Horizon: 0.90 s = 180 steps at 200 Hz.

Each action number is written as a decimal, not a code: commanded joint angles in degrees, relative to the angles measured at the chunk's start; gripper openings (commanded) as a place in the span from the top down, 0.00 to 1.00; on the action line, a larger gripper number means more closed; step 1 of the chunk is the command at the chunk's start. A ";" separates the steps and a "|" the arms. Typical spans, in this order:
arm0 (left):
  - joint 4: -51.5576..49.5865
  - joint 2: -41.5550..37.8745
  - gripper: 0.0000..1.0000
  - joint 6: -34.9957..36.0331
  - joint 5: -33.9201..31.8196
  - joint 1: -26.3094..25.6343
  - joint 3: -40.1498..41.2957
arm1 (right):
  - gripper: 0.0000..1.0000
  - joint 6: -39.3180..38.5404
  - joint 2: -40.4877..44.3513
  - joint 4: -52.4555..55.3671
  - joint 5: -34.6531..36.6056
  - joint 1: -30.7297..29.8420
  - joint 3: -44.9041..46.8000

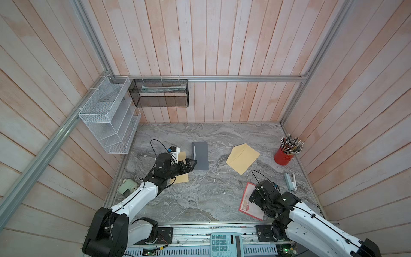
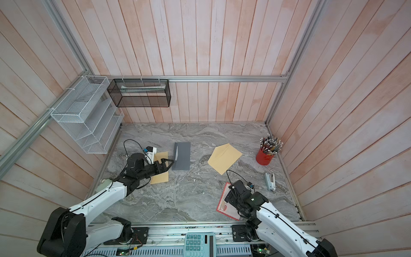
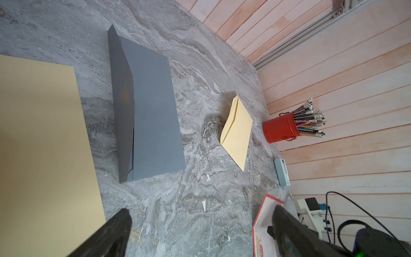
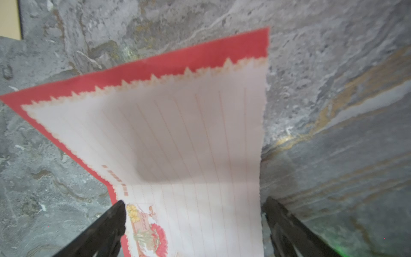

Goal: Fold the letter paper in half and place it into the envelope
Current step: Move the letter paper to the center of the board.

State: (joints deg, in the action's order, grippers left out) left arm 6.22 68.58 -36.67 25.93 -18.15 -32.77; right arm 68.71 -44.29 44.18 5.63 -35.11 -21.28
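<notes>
Hovering over the apparently unfolded letter paper, the right end effector is spread, empty; folding, insertion remain.

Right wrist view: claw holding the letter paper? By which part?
No hold visible. The right claw is open, straddling the letter paper at its printed end without pinching it. The left claw is open too, empty.

Pale pink plank walls; grey marble tabletop.
</notes>
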 commanded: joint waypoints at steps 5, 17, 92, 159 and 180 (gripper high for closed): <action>1.45 0.24 0.01 -0.16 1.05 0.22 0.77 | 0.02 -0.18 -4.59 -11.42 -8.39 -0.20 2.68; 1.28 0.34 0.01 -0.16 1.05 0.22 0.79 | 0.02 -0.73 -7.00 -14.16 -9.04 -0.55 1.78; 0.06 0.92 0.02 -0.07 2.17 0.24 1.38 | 0.02 -11.34 -31.72 -31.47 -9.33 -5.13 -11.38; 2.64 2.47 0.05 -1.23 4.35 0.19 4.76 | 0.02 -24.24 -49.54 -40.89 -10.54 -5.32 -25.54; 3.70 3.45 0.06 -1.48 4.99 0.15 5.21 | 0.02 -27.50 -51.49 -40.71 -9.72 -5.23 -29.17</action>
State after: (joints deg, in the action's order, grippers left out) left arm 7.16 70.87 -37.71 29.08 -18.15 -28.42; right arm 47.35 -93.45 4.43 -3.97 -40.36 -47.51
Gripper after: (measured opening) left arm 0.946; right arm 0.982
